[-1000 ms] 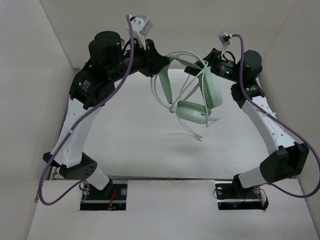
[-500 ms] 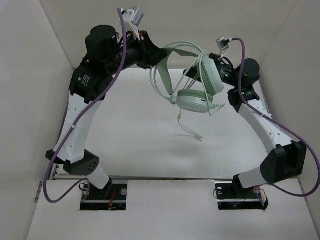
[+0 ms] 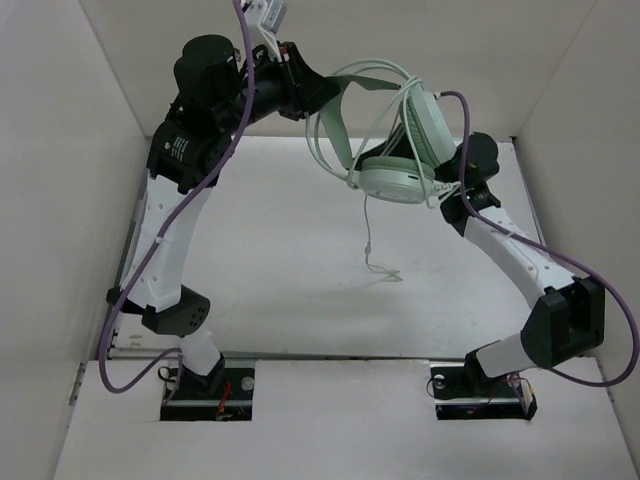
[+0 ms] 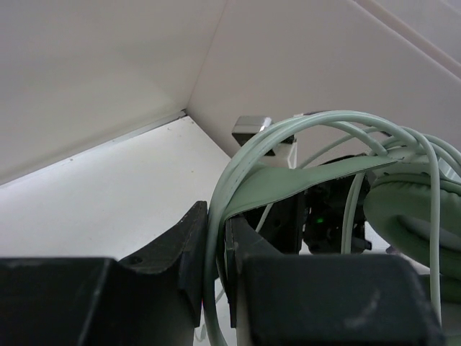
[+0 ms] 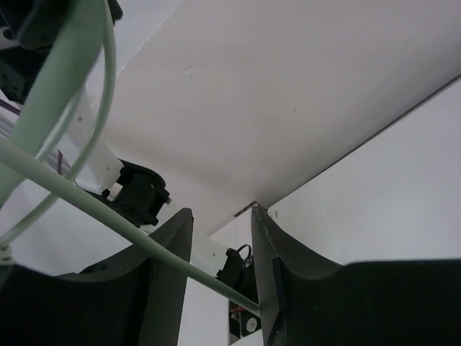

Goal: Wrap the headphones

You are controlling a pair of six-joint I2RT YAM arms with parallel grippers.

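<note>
The pale mint-green headphones (image 3: 405,180) hang in the air near the back wall. My left gripper (image 3: 322,97) is shut on the thin headband (image 4: 302,180); in the left wrist view the gripper (image 4: 216,220) pinches the band with loops of cord (image 4: 346,119) beside it. In the top view my right gripper is hidden behind the earcups. In its wrist view the right gripper (image 5: 220,216) has a narrow gap between its jaws, and the thin cord (image 5: 108,213) crosses that gap unpinched. The cord's loose tail (image 3: 368,235) dangles to the table.
White walls close in the white table (image 3: 280,290) on the left, back and right. The purple arm cables (image 3: 230,160) loop beside both arms. The arm bases (image 3: 210,385) sit at the near edge.
The left arm has lifted the headphones higher and toward the back wall. The right wrist has slid behind the earcups, and the dangling cord tail has swung left.
</note>
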